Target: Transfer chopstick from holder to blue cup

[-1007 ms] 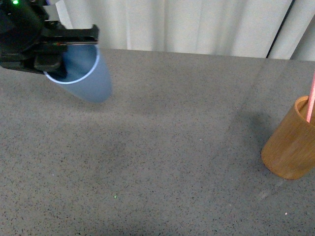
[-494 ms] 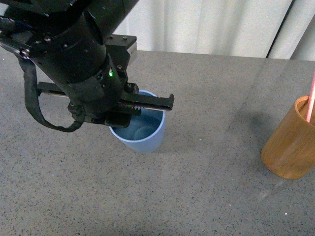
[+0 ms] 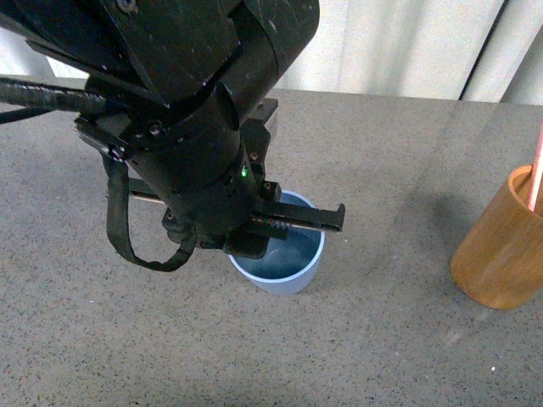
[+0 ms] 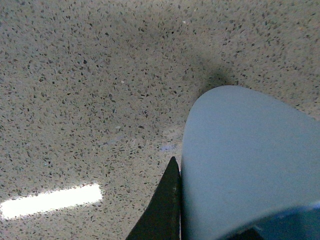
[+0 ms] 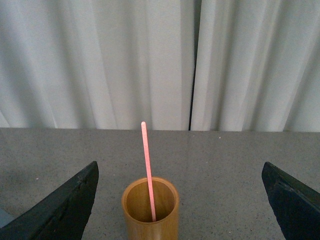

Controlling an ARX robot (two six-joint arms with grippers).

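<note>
In the front view, the blue cup (image 3: pixel 293 270) is seen upright near the middle of the table (image 3: pixel 382 153), its rim clasped by the left gripper (image 3: pixel 270 231). The holder (image 3: pixel 499 250) stands well apart at the right edge, with the chopstick (image 3: pixel 535 170) leaning inside it.

In the left wrist view, one finger (image 4: pixel 162 210) is pressed against the cup's outer wall. Whether the base is fully seated cannot quite be told, so the cup should be set flat before it is released.

In the right wrist view, the right gripper (image 5: pixel 180 167) is spread wide and empty, facing the holder. It should be centred on the chopstick, above the holder's rim, before being closed.
</note>
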